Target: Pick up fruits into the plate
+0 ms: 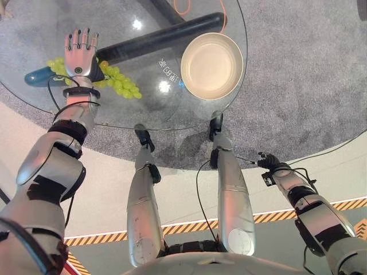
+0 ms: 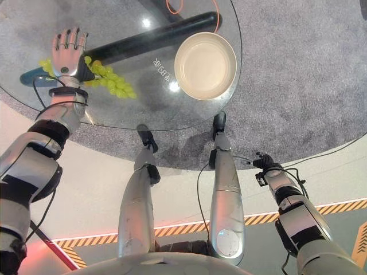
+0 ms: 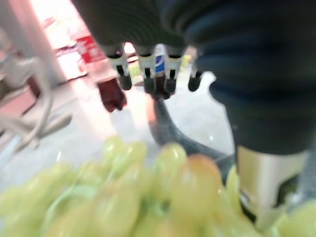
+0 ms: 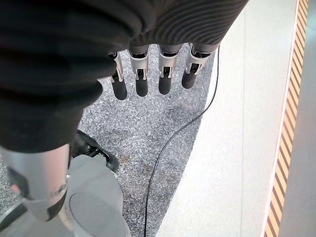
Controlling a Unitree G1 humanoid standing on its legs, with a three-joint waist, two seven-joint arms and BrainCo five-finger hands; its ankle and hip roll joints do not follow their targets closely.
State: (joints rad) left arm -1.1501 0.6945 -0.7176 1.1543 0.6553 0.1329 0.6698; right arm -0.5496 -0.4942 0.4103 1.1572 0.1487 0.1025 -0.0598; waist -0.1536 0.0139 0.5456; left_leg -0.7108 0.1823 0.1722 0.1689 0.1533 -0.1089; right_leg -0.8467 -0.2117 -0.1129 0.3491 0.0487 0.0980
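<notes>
A bunch of green grapes (image 1: 118, 81) lies on the left part of the round glass table (image 1: 34, 17). My left hand (image 1: 80, 52) hovers palm down over the bunch's left end, fingers straight and open; in the left wrist view the grapes (image 3: 138, 197) sit right under the palm, with the fingertips (image 3: 158, 84) reaching past them. I cannot tell whether the palm touches the fruit. A cream plate (image 1: 211, 65) with a raised rim stands empty at the table's right. My right hand (image 1: 269, 162) hangs low off the table's right side, its fingers (image 4: 148, 76) relaxed and holding nothing.
A dark tube (image 1: 166, 34) of the table's base runs under the glass between the grapes and the plate. An orange cord (image 1: 183, 7) lies at the far edge. Grey carpet (image 1: 298, 86) surrounds the table, and striped tape (image 1: 287, 215) marks the floor nearby.
</notes>
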